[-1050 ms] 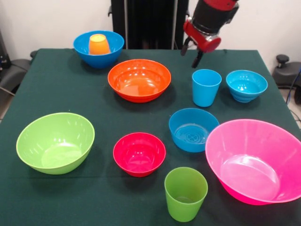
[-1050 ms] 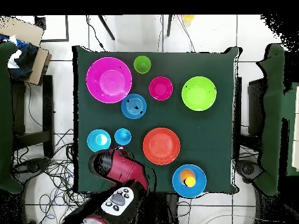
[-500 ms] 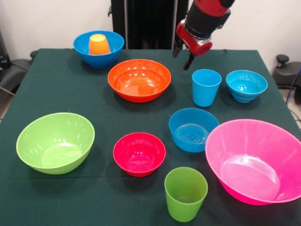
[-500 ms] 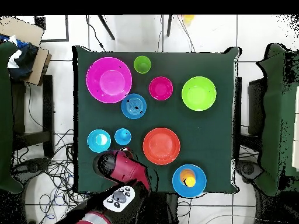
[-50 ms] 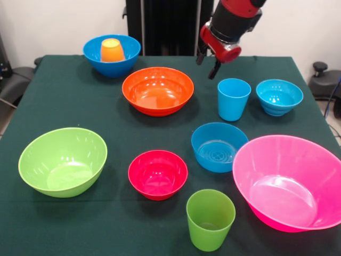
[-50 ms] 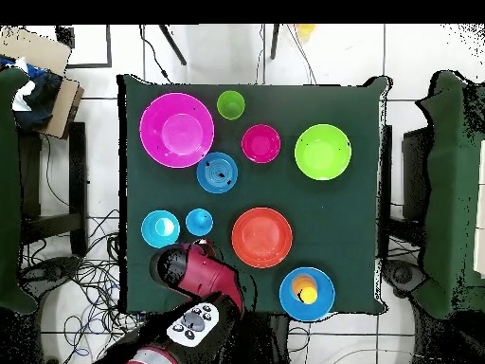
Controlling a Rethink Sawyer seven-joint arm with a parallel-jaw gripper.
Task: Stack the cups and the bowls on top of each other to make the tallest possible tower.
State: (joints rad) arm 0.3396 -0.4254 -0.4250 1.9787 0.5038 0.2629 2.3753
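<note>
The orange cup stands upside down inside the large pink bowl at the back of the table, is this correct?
Not quite. The front view shows the orange cup upside down inside the large blue bowl at the back; the pink bowl is empty.

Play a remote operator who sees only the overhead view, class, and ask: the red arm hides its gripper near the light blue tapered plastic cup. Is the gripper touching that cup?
Observer: No. In the front view the gripper hangs in the air, higher than the rim of the light blue tapered plastic cup and apart from it.
Operator: Are its fingers open?
Observer: Yes. The two dark fingers stand apart, with nothing between them.
</note>
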